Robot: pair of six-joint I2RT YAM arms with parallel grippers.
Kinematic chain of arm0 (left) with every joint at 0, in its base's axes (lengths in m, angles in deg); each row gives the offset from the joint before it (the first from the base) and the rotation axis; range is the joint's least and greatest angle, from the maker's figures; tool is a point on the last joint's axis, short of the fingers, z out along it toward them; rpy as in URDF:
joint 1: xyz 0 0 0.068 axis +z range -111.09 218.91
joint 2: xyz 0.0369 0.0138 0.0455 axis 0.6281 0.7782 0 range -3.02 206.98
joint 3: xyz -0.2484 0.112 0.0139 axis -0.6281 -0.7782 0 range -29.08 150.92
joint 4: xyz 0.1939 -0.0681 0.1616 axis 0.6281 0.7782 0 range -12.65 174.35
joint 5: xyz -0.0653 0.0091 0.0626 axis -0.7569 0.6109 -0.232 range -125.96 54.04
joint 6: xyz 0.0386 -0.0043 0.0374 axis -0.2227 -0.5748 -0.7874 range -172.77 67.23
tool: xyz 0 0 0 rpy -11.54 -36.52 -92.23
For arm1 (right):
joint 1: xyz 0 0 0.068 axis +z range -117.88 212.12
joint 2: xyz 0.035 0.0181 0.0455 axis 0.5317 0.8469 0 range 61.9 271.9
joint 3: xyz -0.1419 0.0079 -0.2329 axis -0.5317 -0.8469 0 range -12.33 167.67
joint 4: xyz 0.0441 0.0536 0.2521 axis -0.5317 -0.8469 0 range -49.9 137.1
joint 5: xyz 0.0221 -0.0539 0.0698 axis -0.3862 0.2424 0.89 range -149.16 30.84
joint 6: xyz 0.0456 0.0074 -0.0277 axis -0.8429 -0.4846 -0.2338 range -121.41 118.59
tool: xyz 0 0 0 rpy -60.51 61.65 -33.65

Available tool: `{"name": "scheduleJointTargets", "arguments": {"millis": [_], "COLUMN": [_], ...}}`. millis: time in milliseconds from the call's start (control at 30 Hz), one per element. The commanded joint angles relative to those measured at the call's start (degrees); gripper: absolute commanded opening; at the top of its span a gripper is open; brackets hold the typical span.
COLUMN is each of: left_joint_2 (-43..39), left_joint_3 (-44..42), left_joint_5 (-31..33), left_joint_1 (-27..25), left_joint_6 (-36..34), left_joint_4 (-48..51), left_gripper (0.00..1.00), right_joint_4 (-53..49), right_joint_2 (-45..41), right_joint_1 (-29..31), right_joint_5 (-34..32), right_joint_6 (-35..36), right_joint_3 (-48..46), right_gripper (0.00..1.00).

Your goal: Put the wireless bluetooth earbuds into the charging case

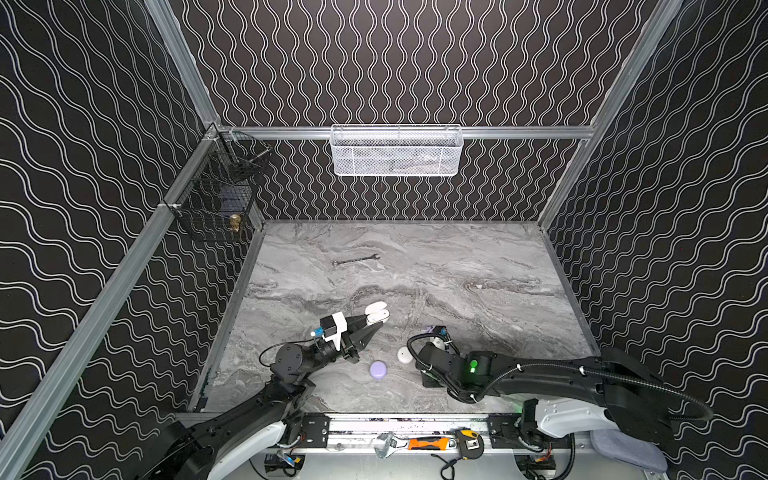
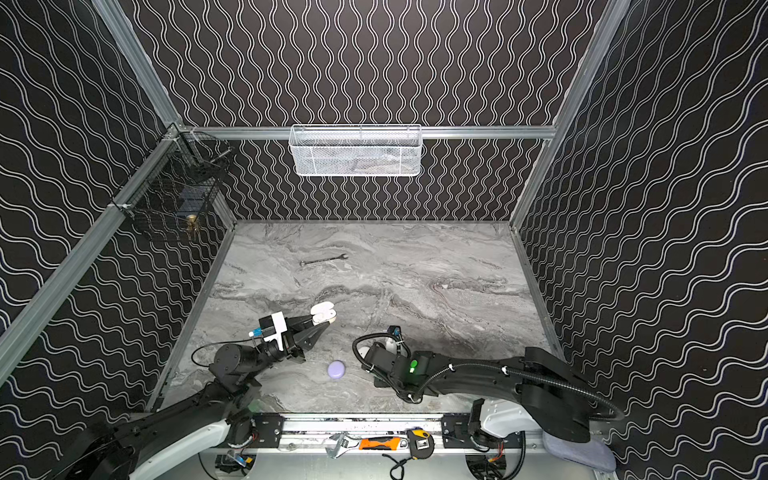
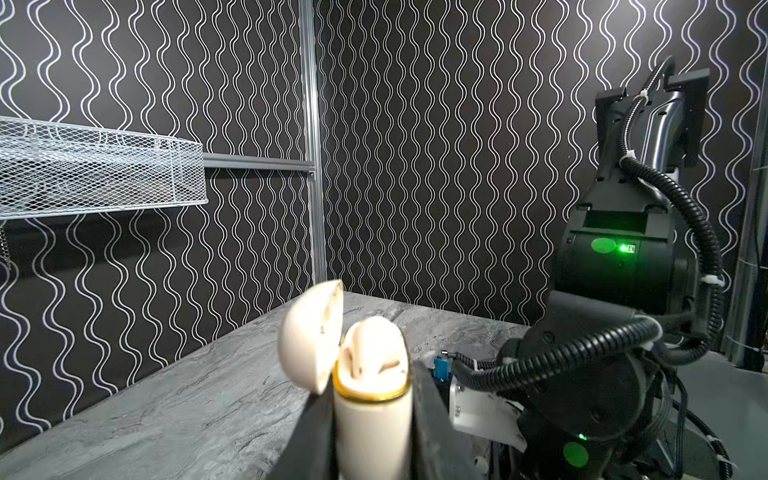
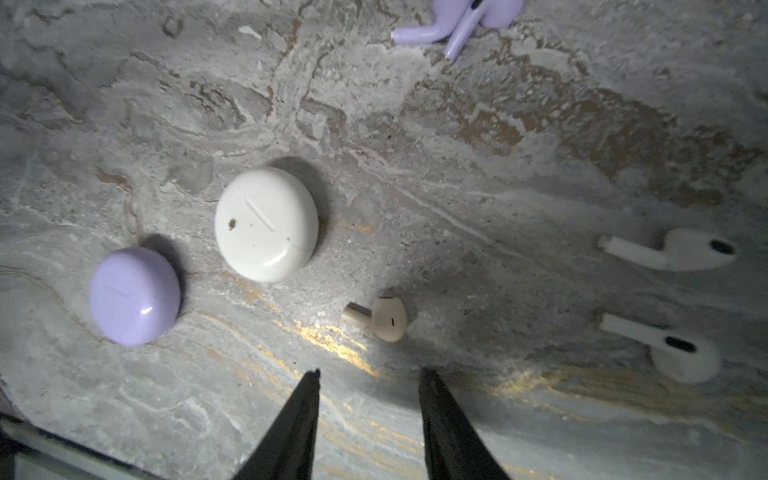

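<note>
1. Our left gripper (image 3: pixel 372 401) is clamped on the cream case (image 3: pixel 374 432), squeezing its body, with the lid (image 3: pixel 309 336) flipped open.
2. Our right gripper (image 4: pixel 371 374) hangs with its jaws spread, empty and touching nothing.
3. The cream bud (image 4: pixel 384 318) lies on the table (image 4: pixel 498 166) just past those tips.
4. White buds (image 4: pixel 673 249) lie off to one side and lavender buds (image 4: pixel 453 20) farther off.
5. The white case (image 4: pixel 266 224) and the lavender case (image 4: pixel 135 297) sit shut, side by side.

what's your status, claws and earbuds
Left claw shut on cream charging case, lid open, one earbud seated. Right claw open over loose cream earbud. Nothing between them.
</note>
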Motion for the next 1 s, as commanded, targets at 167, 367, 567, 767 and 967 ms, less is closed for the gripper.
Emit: {"name": "scheduleJointTargets", "arguments": {"millis": [167,367,567,767,967], "left_joint_2": [-0.51,-1.01,-1.19,-1.80,-1.70], "left_joint_3": [0.48,0.48,0.48,0.48,0.48], "left_joint_5": [0.31,0.30,0.78,0.65,0.73], "left_joint_1": [0.01,-0.02,0.01,-0.01,0.01], "left_joint_6": [-0.86,-0.86,-0.77,-0.94,-0.86], "left_joint_4": [-0.22,0.19,0.17,0.94,0.73], "left_gripper": [0.00,0.00,0.00,0.00,0.00], "right_joint_4": [-3.39,-2.81,-2.83,0.21,-0.55], "right_joint_2": [1.76,3.86,7.71,11.17,14.96], "right_joint_1": [0.56,0.56,0.19,-1.81,-3.54], "right_joint_5": [0.96,0.82,-0.72,-0.19,-2.36], "right_joint_6": [-0.85,-0.11,1.21,3.46,5.65], "right_joint_3": [-0.19,0.21,2.24,2.89,5.63], "right_gripper": [0.06,0.03,0.02,0.01,0.00]}}
